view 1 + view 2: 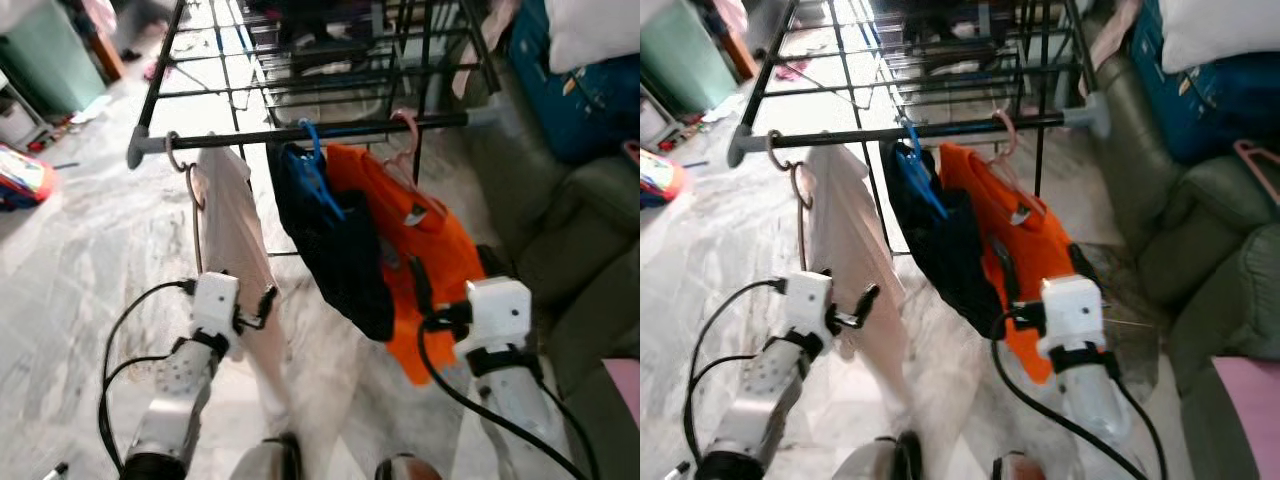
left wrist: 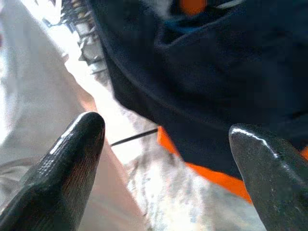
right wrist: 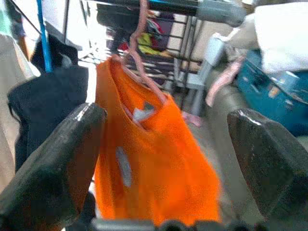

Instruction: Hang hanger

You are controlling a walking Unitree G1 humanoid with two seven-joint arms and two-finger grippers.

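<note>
Three garments hang from the black rail (image 1: 300, 133) of a drying rack. A beige garment (image 1: 238, 240) hangs on a brown hanger (image 1: 178, 160) at the left. A dark navy garment (image 1: 335, 240) on a blue hanger (image 1: 312, 150) is in the middle. An orange shirt (image 1: 425, 240) on a pink hanger (image 1: 405, 135) is at the right. My left gripper (image 2: 166, 159) is open, low beside the beige garment, holding nothing. My right gripper (image 3: 166, 159) is open below and in front of the orange shirt (image 3: 154, 163), holding nothing.
A grey-green sofa (image 1: 580, 260) stands to the right with a blue bag (image 1: 570, 90) and white cushion on it. A pink hanger (image 1: 1258, 165) lies on the sofa. A green bin (image 1: 45, 55) and clutter sit at the far left on the marble floor (image 1: 70, 270).
</note>
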